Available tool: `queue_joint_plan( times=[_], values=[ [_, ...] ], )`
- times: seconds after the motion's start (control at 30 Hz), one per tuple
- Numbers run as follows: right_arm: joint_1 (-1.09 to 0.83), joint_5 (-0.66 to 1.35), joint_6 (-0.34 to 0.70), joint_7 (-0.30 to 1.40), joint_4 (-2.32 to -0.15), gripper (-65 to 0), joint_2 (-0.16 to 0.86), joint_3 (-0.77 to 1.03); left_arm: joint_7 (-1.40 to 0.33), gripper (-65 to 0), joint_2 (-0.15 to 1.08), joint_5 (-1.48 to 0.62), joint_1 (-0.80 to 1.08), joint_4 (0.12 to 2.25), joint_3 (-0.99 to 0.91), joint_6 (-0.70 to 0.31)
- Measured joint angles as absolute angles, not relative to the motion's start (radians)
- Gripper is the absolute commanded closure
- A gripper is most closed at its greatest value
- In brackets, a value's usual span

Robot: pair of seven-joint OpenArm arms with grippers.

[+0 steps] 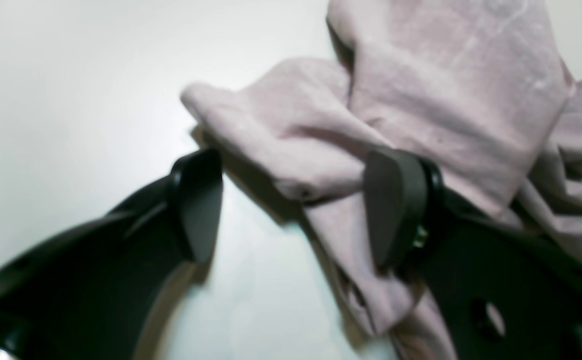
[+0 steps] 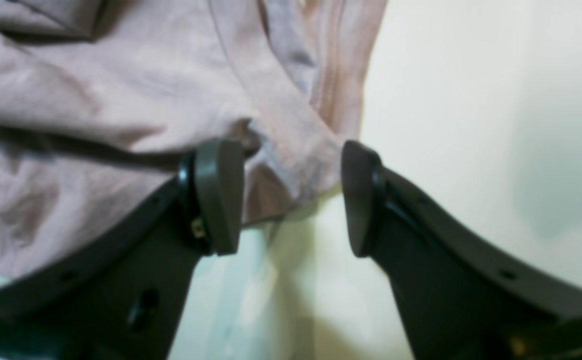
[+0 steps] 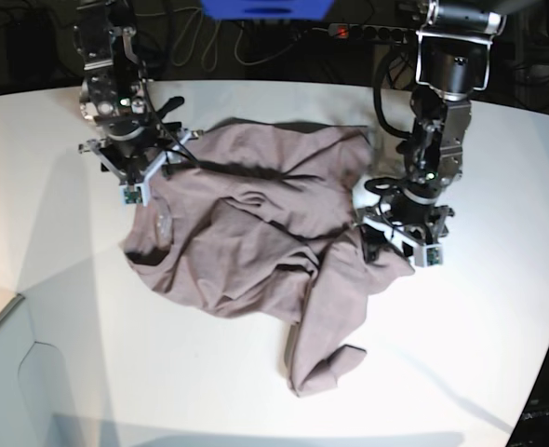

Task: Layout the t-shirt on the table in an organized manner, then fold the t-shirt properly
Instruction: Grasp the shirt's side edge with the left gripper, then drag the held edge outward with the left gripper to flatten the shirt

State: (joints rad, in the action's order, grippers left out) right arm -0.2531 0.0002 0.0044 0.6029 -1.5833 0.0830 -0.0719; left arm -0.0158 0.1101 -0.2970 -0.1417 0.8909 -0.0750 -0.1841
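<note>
The mauve t-shirt (image 3: 256,233) lies crumpled in the middle of the white table (image 3: 461,372), with one part trailing toward the front. My left gripper (image 3: 400,237) is at the shirt's right edge. In the left wrist view it (image 1: 293,205) is open, with a fold of the shirt (image 1: 446,90) lying between the jaws, not pinched. My right gripper (image 3: 142,179) is at the shirt's far left edge. In the right wrist view it (image 2: 291,200) is open around a corner of the shirt's hem (image 2: 96,100), just above the table (image 2: 471,100).
Cables and a power strip (image 3: 368,31) run behind the table's far edge, beside a blue object (image 3: 265,7). The table's curved edge runs along the lower left (image 3: 5,312). Bare tabletop (image 1: 71,75) lies beside the shirt.
</note>
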Motion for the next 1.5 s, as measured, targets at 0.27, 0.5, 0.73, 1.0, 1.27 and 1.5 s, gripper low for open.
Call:
queue_joint_plan(
  times=[0.27, 0.5, 0.73, 1.0, 1.27, 1.5],
  values=[
    [-0.268, 0.0, 0.004, 0.607, -1.584, -31.8, 0.083, -0.072, -0.015, -36.4, 0.113, -0.297, -0.142, 0.891, -0.075, -0.184],
    [-0.267, 0.0, 0.004, 0.606, -1.584, -31.8, 0.085, -0.072, -0.017, 0.0, 0.113, -0.296, -0.175, 0.89, -0.075, -0.184],
    [-0.267, 0.0, 0.004, 0.605, -1.584, -31.8, 0.086, -0.072, -0.028, 0.0, 0.115, -0.296, -0.134, 0.976, -0.075, -0.175],
    [-0.263, -0.003, 0.004, 0.606, -1.584, -31.9, 0.11, -0.069, -0.027, 0.0, 0.109, -0.296, -0.036, 1.268, -0.192, -0.181],
    [-0.25, -0.002, 0.004, 0.607, -1.588, -31.9, 0.104, -0.07, -0.028, 0.0, 0.118, -0.297, -0.037, 1.313, -0.303, -0.178],
    [-0.25, 0.001, 0.006, 0.599, -1.694, -31.9, 0.071, -0.081, -0.034, 0.0, 0.118, -0.297, -0.034, 1.336, -0.381, -0.178]
  ],
)
